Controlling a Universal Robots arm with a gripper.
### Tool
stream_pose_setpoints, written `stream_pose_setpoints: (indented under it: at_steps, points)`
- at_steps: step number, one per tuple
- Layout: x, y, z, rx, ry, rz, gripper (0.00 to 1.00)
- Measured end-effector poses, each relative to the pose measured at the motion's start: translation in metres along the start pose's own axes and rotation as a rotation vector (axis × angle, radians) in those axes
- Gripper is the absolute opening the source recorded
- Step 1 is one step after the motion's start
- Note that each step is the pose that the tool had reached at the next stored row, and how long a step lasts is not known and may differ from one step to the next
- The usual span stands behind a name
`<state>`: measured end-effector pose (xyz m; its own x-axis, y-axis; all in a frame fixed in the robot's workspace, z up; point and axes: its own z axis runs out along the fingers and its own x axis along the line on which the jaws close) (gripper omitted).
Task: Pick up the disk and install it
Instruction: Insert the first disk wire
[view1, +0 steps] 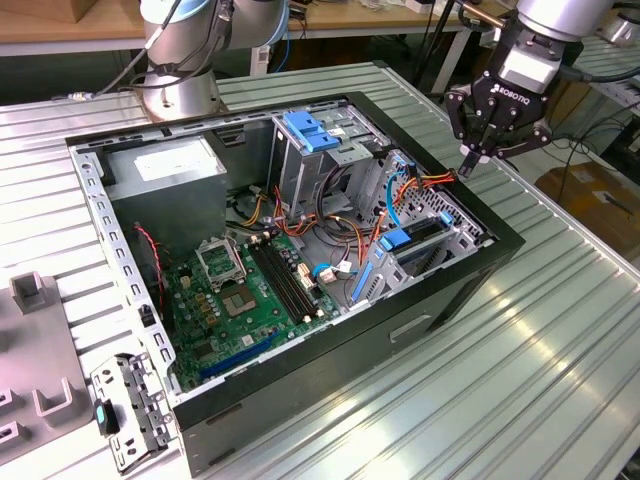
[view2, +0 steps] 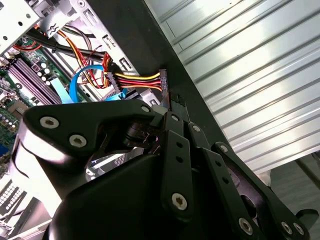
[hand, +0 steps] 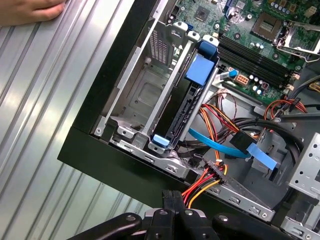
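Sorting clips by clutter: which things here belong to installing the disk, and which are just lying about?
Job: disk, on edge in the bay; gripper, shut, over the rim of the case.
Lying about: grey blocks and metal bracket on the table; a hand on the table.

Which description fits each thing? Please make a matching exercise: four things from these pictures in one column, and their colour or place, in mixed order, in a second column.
Column A
1. motherboard
2. flat cable
3. hand
4. gripper

Column B
a. near the rim of the case, by red and yellow wires
b. green
c. resting on the ribbed table
d. blue

Pairs: 1-b, 2-d, 3-c, 4-a
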<state>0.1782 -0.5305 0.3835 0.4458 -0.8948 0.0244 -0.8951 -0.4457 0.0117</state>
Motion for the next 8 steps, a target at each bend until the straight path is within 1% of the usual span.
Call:
stream_pose_setpoints:
  at_steps: [5, 6, 8]
  points:
    - [0.0001, -0.0001, 0.0001, 0.0000, 0.0000, 0.000, 0.11]
    - [0.0001, -0.0002, 0.0001, 0.0000, 0.0000, 0.000, 0.17]
    - [0.0001, -0.0002, 0.0001, 0.0000, 0.0000, 0.000, 0.17]
